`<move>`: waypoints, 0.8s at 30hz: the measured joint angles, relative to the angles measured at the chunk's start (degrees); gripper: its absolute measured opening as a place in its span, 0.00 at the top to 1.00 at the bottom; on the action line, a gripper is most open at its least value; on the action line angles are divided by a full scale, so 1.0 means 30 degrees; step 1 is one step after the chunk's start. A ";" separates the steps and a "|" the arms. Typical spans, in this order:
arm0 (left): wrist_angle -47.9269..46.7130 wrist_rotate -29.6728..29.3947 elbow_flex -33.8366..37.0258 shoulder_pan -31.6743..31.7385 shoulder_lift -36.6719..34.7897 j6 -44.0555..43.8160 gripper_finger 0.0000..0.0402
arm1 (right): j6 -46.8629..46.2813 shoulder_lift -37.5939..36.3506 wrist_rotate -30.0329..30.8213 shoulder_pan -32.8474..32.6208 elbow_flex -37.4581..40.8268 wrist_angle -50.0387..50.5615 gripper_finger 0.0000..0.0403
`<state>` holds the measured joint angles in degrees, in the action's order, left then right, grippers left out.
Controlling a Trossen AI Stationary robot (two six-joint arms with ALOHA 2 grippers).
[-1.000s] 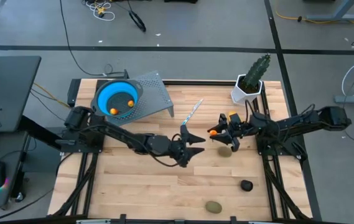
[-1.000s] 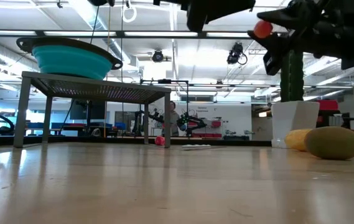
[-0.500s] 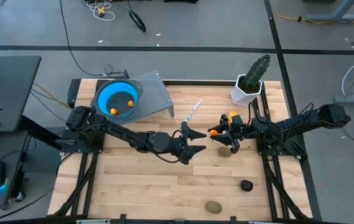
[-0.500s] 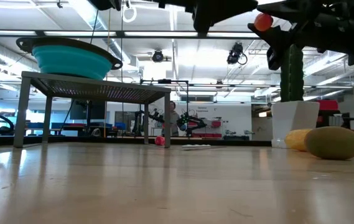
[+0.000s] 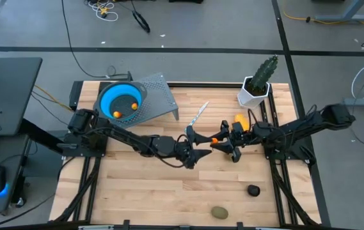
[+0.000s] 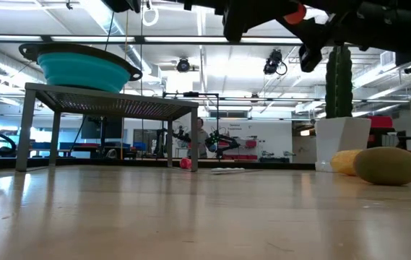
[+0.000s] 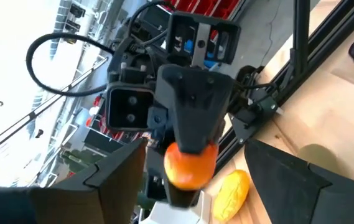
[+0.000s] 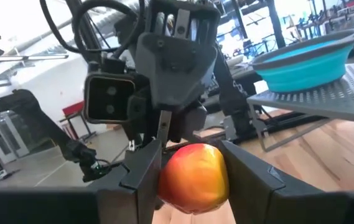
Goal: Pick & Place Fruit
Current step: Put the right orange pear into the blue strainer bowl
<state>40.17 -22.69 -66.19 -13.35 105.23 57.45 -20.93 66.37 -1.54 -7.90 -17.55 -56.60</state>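
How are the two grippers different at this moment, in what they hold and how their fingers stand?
The right gripper is shut on a small orange fruit; the left gripper holds nothing. The left gripper's fingers stand spread apart with the fruit in front of them; the right gripper's fingers press the fruit from both sides. Both are raised above the wooden table, tip to tip near its middle.

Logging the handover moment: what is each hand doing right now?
Left hand: open, its fingers either side of the small round orange toy fruit.
Right hand: shut on the small round orange toy fruit.
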 joint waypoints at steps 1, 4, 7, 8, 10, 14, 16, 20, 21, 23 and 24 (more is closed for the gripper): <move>-0.0037 0.0011 0.0000 -0.0007 0.0000 -0.0013 0.29 | -0.0005 0.0284 0.0000 0.0000 -0.0166 -0.0161 0.60; -0.0039 0.0117 0.0000 0.0002 0.0000 -0.0013 0.29 | 0.0000 0.0945 0.0000 0.0000 -0.0727 -0.0371 0.60; -0.0025 0.0378 0.0007 0.0007 0.0026 -0.0028 0.29 | 0.0139 0.1511 0.0000 0.0007 -0.1345 -0.0429 0.60; 0.0268 0.0304 0.0007 0.0009 0.0161 -0.0005 0.29 | 0.0162 0.1734 -0.0017 -0.0004 -0.1573 -0.0444 0.60; 0.0253 -0.0056 0.0026 -0.0006 0.0262 0.0482 0.29 | 0.0168 0.2135 -0.0115 -0.0041 -0.1833 -0.0351 0.60; 0.0320 -0.0006 0.0029 0.0002 0.0262 0.0762 0.29 | 0.0211 0.2679 -0.0160 -0.0044 -0.1986 -0.0299 0.60; 0.0489 -0.0168 0.0029 0.0002 0.0262 0.0705 0.29 | 0.0214 0.2758 -0.0168 -0.0044 -0.1986 -0.0101 0.60; 0.0357 -0.0620 0.0022 -0.0004 0.0262 0.1065 0.32 | 0.0216 0.2746 -0.0187 -0.0039 -0.1978 -0.0472 0.60; 0.0104 -0.0695 0.0022 0.0002 0.0262 0.1050 0.33 | 0.0213 0.2746 -0.0242 -0.0044 -0.1978 -0.0683 0.60; -0.0087 -0.0706 0.0025 0.0032 0.0262 0.1013 0.37 | 0.0217 0.2739 -0.0527 -0.0038 -0.1978 -0.0843 0.60; -0.0039 -0.0709 0.0029 0.0038 0.0262 0.1021 0.40 | 0.0218 0.2739 -0.0554 -0.0044 -0.1978 -0.0815 0.60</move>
<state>40.05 -24.82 -66.11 -13.23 106.02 60.51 -20.27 74.59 -3.20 -8.03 -23.49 -59.05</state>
